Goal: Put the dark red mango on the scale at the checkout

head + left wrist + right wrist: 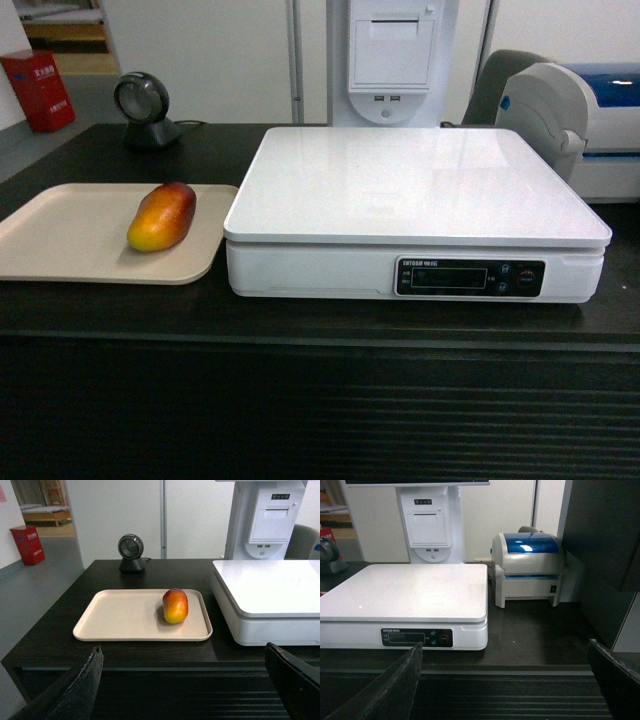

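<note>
The red and yellow mango (162, 216) (175, 605) lies on a flat beige tray (60, 235) (125, 615) at the left of the black checkout counter (320, 330). Right of the tray stands the white scale (415, 185) (270, 587) (405, 587), its top plate bare. In the left wrist view my left gripper (182, 652) is open, held back in front of the counter's ribbed front, well short of the mango. My right gripper (505, 647) is open too, in front of the counter to the right of the scale. Neither gripper shows in the head view.
A round black scanner (142, 110) (131, 553) stands at the back left of the counter. A white and blue label printer (527, 570) (580, 125) sits right of the scale, and a white receipt kiosk (392, 60) stands behind it. A dark wall panel (605, 555) rises at far right.
</note>
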### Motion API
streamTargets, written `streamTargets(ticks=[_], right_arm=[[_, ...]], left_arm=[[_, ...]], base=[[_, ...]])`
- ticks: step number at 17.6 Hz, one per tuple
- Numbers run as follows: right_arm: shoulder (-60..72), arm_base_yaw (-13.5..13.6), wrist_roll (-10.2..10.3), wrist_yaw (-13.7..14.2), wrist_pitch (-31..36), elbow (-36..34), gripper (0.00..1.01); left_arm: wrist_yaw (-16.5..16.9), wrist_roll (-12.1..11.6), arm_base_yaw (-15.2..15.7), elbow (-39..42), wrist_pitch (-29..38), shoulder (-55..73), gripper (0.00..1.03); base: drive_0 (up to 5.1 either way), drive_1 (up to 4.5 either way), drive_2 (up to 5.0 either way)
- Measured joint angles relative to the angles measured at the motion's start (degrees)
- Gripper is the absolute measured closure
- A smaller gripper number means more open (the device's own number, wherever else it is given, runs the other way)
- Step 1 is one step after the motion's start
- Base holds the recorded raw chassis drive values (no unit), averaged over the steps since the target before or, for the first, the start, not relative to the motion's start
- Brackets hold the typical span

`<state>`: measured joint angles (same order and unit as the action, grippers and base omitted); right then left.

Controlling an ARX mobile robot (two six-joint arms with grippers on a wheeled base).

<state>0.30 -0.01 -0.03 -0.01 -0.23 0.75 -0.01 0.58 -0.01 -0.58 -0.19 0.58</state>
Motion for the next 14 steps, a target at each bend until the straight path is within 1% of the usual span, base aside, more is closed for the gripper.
streamTargets(ticks=[13,14], right_arm=[[0.0,0.0,0.0,0.0,0.0,0.0,0.03],[0.0,0.0,0.0,0.0,0.0,0.0,0.03]], left_arm=[[0.0,0.0,0.0,0.0,0.0,0.0,0.05],[-6.7,1.6,-2.6,-1.3,-4.1,1.6,0.05]], base=[[0.0,0.0,0.0],[0.0,0.0,0.0]])
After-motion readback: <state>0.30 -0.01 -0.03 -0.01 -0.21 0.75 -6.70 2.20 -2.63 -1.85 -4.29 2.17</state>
